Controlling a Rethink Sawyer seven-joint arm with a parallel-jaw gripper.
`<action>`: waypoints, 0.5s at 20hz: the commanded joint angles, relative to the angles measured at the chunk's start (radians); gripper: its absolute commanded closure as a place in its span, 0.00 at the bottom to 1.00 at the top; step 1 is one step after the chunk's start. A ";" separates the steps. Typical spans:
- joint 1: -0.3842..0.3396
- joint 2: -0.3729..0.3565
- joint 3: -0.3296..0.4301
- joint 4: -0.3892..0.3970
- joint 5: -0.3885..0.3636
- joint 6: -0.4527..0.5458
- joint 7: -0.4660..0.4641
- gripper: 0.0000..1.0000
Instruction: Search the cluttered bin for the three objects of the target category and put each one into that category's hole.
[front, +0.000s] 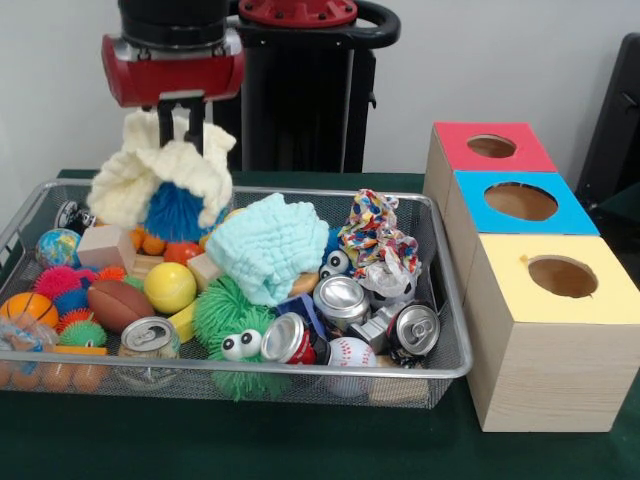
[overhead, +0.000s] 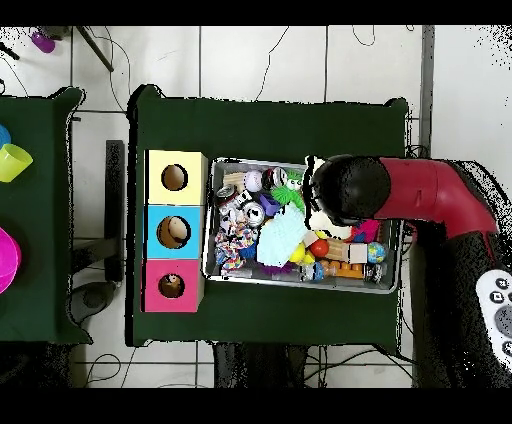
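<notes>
Your gripper (front: 190, 125) hangs over the near left part of the wire mesh bin (front: 455, 345), and its dark jaws are closed on a cream cloth (front: 150, 170), a soft, waffle-textured piece bunched into loose folds. The cloth is lifted above the clutter and droops over a spiky blue ball (front: 178, 212) beneath it. In the overhead view you see only the arm's black and red bulk covering that corner of the bin, with a bit of pale cloth showing at its edge.

A second cloth, the mint green cloth (front: 268, 245), lies crumpled in the middle of the bin, with the same quilted weave. To its right a multicoloured patterned cloth (front: 375, 235) sits knotted against the far right wall.

Around them you have hard, round and shiny things: crushed metal cans (front: 342, 300) near the front, a smooth yellow ball (front: 170, 287), a brown football (front: 118, 305), a baseball (front: 352, 352), a furry green toy with googly eyes (front: 232, 325), and plain wooden blocks (front: 105, 247).

On the green surface (front: 250, 440) beside the bin stand three pale wooden boxes, each with a round hole in a coloured top: the red box (front: 470, 165) farthest, the blue box (front: 500, 225) in the middle, the yellow box (front: 545, 340) nearest.
</notes>
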 joint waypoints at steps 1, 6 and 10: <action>0.034 -0.107 -0.088 0.172 0.036 0.044 0.164 1.00; 0.051 -0.105 -0.115 0.203 0.041 -0.007 0.168 1.00; 0.055 -0.078 -0.115 0.212 0.041 -0.060 0.161 1.00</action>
